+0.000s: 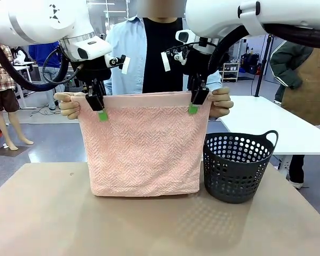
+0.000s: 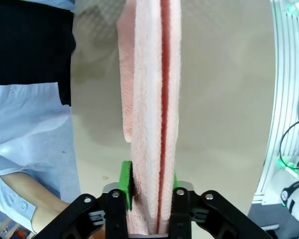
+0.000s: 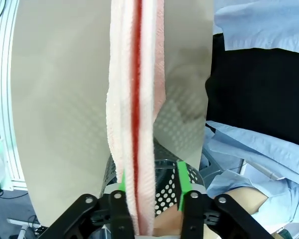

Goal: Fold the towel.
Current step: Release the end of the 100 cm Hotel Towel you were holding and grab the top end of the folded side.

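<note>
So, left jaws, right jaws each pinching doubled towel top edge, upper middle. Risk: thick layers slip free once person's hands let go.

Towel: centre frame, hanging, bottom edge meeting table.
Basket: right of Towel, on table.
Left gripper: Towel's upper-left edge.
Right gripper: Towel's upper-right edge.
Person: behind Towel.

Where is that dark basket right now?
In the front view, the basket stands on the table at the right, close beside the lower right corner of the hanging towel.
</note>
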You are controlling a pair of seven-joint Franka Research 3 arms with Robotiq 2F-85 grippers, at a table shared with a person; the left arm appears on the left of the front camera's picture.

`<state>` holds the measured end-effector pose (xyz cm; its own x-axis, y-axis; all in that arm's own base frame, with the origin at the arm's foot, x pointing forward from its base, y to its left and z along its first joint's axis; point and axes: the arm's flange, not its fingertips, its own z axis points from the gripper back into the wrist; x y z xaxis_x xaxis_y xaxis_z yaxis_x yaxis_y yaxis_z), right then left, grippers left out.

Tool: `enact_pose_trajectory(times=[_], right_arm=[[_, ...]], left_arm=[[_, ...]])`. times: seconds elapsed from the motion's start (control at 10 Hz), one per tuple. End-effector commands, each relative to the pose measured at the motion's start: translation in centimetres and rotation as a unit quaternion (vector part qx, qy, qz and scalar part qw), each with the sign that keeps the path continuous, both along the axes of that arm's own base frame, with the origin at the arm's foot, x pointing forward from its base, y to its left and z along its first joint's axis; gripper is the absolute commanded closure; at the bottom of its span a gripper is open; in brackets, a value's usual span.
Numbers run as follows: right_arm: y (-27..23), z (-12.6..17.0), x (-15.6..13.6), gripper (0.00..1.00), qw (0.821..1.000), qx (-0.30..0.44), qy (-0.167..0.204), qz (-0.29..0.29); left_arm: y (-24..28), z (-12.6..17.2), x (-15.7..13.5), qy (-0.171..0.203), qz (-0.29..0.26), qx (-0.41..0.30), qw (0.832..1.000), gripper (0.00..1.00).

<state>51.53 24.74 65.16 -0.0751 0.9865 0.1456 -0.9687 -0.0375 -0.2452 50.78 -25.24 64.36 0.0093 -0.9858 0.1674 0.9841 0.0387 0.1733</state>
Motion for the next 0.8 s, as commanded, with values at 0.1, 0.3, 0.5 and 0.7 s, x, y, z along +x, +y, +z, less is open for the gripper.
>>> enact_pose_trajectory(times=[0.1,0.3,0.5,0.7], right_arm=[[0.4,0.4,0.4,1.0,1.0,0.003,0.003,-0.013],[0.6,0.4,0.3,1.0,1.0,-0.001,0.003,-0.013],[0.2,0.2,-0.1,1.0,1.0,0.0,0.001,0.001],[0.2,0.2,-0.1,1.0,1.0,0.0,0.001,0.001]], left_arm=[[0.3,0.0,0.1,-0.004,-0.01,-0.011,1.0,1.0],[0.2,0.0,-0.3,-0.005,-0.015,-0.009,1.0,1.0],[0.5,0.6,-1.2,-0.01,-0.01,-0.02,1.0,1.0],[0.0,0.2,-0.1,-0.002,-0.003,0.0,1.0,1.0]])
